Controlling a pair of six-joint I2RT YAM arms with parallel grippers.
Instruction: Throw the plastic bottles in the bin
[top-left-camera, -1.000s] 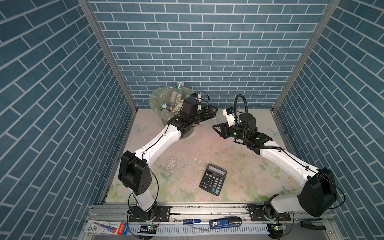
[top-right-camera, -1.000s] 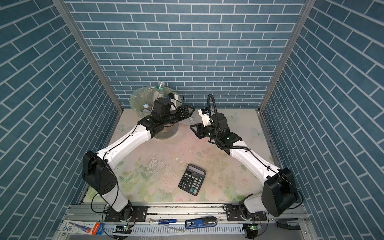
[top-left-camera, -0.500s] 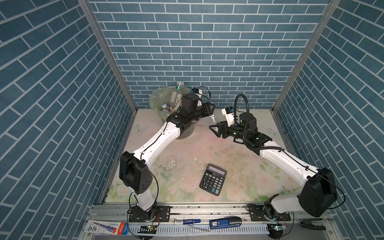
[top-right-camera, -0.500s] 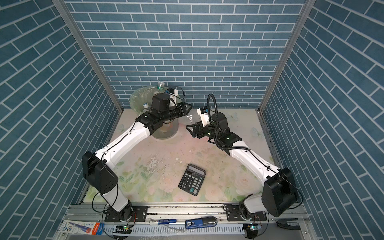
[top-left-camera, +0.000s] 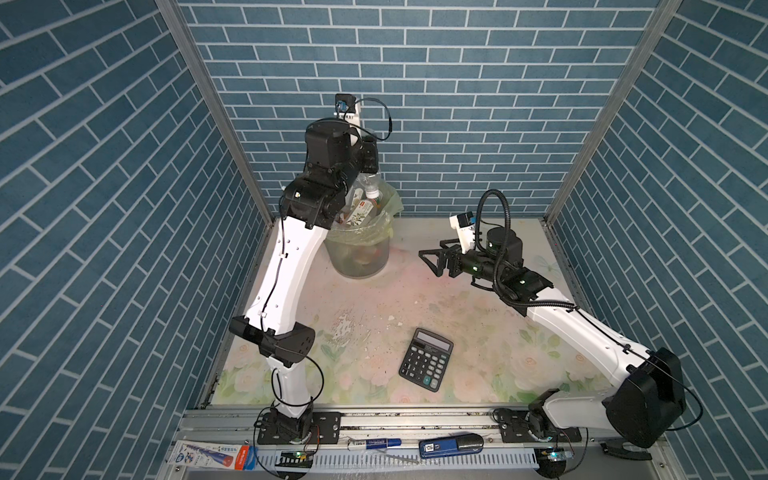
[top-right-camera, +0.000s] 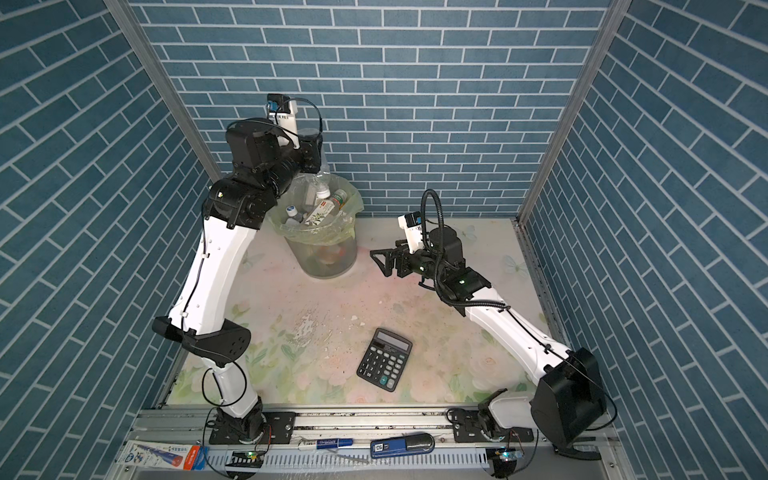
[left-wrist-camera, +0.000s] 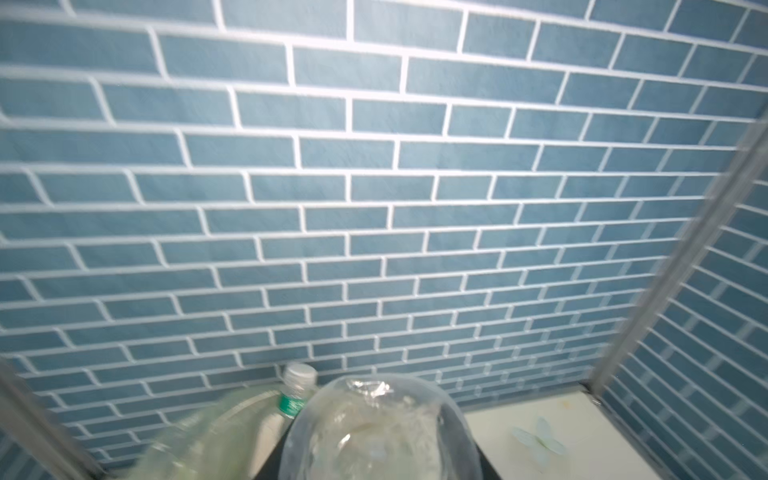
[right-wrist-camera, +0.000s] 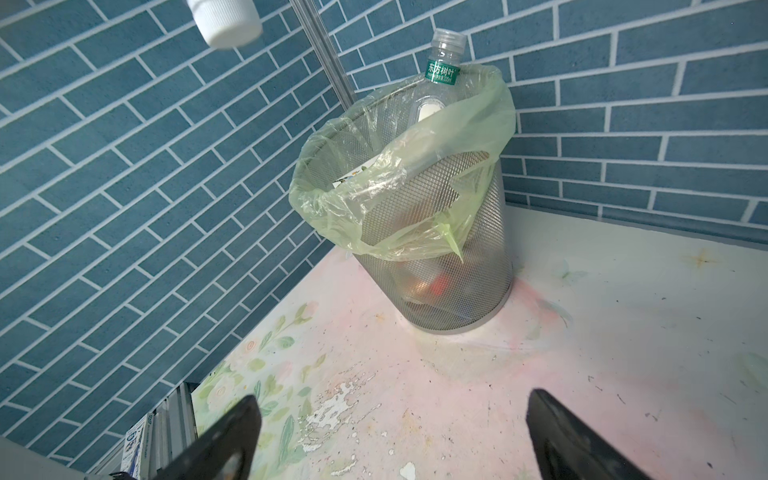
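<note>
Right wrist view looks across the floral table (right-wrist-camera: 623, 332) to the bin (right-wrist-camera: 457, 270), a mesh basket lined with a pale green bag (right-wrist-camera: 415, 166) folded over its rim. The bin stands in the back left corner, close to the brick wall (right-wrist-camera: 124, 166). A green-collared bottle (right-wrist-camera: 442, 70) stands neck-up above the rim on the far side, and red and orange shapes show dimly through the mesh near the bottom. The right gripper (right-wrist-camera: 392, 397) holds nothing: its black fingers (right-wrist-camera: 232, 436) are spread wide with only bare table between them. In both top views the right gripper (top-left-camera: 428, 262) (top-right-camera: 379, 263) hovers well above the table to the right of the bin, apart from it and pointing towards it. The left arm is raised high, and the left gripper (top-left-camera: 369, 160) (top-right-camera: 312, 156) sits up by the bin, well above its rim. It is closed on a clear bottle (left-wrist-camera: 374, 432), whose rounded base shows at the bottom centre of the left wrist view close to the camera and hides the fingers. A white cap (right-wrist-camera: 224, 20), pointing down and higher than the bin's rim, appears to be that bottle's other end. More bottles (top-right-camera: 320, 214) lie heaped inside the bag, labels and caps showing from above. The green-collared bottle (left-wrist-camera: 297, 390) also shows in the left wrist view, just beyond the held one. A calculator (top-left-camera: 426, 359) (top-right-camera: 384, 359) lies flat nearer the front of the table, well apart from the bin and both grippers.
</note>
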